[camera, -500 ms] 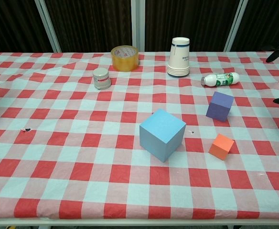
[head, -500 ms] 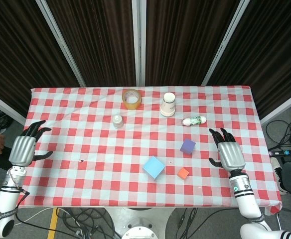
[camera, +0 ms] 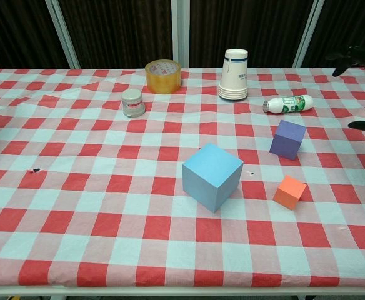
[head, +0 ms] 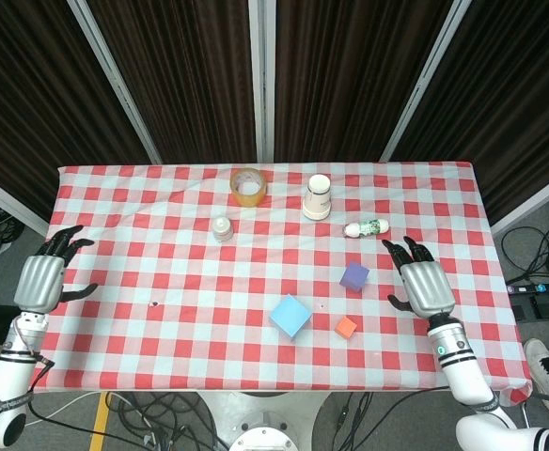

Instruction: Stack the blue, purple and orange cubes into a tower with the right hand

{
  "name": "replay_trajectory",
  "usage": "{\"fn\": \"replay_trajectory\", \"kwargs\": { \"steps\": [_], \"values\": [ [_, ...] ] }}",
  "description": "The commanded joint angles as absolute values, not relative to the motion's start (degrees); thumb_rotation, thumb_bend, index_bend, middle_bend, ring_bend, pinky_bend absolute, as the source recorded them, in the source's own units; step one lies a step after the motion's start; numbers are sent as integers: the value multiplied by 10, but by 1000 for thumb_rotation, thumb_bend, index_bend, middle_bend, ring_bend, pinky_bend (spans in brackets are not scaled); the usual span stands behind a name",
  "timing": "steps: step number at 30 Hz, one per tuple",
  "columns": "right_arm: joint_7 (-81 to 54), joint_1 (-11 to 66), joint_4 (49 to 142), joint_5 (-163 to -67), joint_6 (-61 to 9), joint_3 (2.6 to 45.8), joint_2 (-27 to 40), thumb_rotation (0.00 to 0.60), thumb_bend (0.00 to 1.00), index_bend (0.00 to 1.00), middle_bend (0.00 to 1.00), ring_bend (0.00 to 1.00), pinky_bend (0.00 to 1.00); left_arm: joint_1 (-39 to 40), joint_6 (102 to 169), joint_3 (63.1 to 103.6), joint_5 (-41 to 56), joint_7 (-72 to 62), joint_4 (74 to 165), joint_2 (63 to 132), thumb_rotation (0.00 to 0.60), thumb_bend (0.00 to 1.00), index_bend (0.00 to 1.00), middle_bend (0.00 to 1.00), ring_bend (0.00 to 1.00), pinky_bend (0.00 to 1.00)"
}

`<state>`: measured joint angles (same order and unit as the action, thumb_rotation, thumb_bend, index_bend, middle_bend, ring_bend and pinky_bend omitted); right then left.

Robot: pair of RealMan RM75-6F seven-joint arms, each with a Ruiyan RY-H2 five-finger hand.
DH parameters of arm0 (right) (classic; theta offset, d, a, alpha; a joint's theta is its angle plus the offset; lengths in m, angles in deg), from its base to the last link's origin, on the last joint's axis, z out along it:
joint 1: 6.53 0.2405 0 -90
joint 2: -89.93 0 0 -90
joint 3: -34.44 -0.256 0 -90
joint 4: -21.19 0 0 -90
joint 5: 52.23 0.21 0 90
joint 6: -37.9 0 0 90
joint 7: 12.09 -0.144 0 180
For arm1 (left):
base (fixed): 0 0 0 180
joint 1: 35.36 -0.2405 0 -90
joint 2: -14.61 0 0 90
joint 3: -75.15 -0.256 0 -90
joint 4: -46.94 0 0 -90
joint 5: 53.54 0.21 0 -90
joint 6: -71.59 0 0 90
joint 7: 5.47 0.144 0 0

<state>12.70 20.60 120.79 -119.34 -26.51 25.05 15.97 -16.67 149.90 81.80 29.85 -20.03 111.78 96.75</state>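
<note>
Three foam cubes sit apart on the red-and-white checked counter (head: 162, 272), none stacked yet: the large light-blue cube (head: 290, 316) nearest the middle, the small orange cube (head: 347, 326) just to its right, and the mid-sized purple cube (head: 354, 276) beyond the orange one. By my reading the blue cube, being largest, should serve as the base, so the purple cube is the likely first pick. The right hand (head: 425, 285) hovers over the counter's right side with fingers spread and nothing in them; the purple cube lies to its left, nearest of the three, the orange one left and toward the front edge. The left hand (head: 43, 280) is also spread and empty at the far left edge, well apart from every cube, so the reach plainly belongs to the right
</note>
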Motion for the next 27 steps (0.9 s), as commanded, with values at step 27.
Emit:
{"fn": "replay_trajectory", "kwargs": {
  "steps": [27],
  "values": [
    [-218,559,1117,-1626,36,345,227,600,0,0,168,0,128,-168,1486,820,287,-204,1096,976,600,112,334,240,163,288]
  ]
}}
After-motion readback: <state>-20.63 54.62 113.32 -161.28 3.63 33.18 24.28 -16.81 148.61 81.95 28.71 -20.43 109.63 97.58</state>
